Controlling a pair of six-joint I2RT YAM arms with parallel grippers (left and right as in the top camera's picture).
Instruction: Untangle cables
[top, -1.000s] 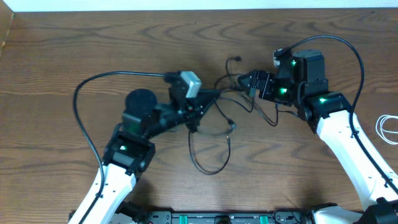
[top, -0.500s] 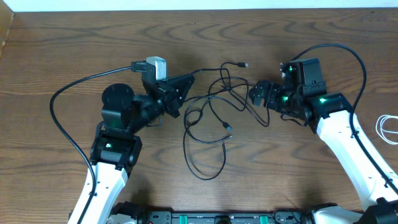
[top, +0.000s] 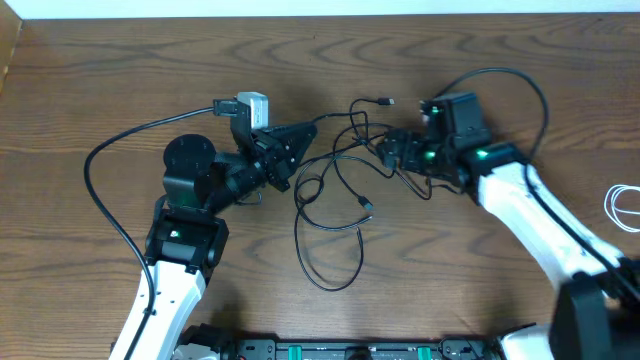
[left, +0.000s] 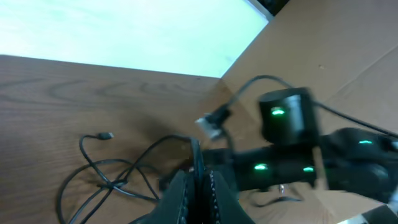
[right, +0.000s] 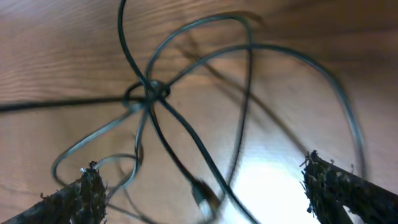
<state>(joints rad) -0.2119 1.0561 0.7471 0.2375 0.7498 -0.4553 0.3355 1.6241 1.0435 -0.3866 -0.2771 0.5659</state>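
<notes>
Loop of the black cables (top: 330, 270) nearest the robot's base, lying slack on the wooden table (top: 90, 70). It rises into a tangle of crossing strands midway between the two arms, and one small plug (top: 368, 205) rests inside the tangle. At the tangle's left edge the left gripper (top: 308, 128) has its jaws together, pinching a black strand that runs straight from its tips toward the right. At the tangle's right edge the right gripper (top: 392, 152) has its jaws spread wide and grips nothing. In the right wrist view its two fingertips (right: 87, 190) flank a knot (right: 149, 93) where several strands cross, with the table beneath. A second plug (top: 388, 102) lies farthest out, beyond the tangle. The white cable (top: 625, 205) lies coiled at the table's right edge, well apart from the black ones and only partly in view.
</notes>
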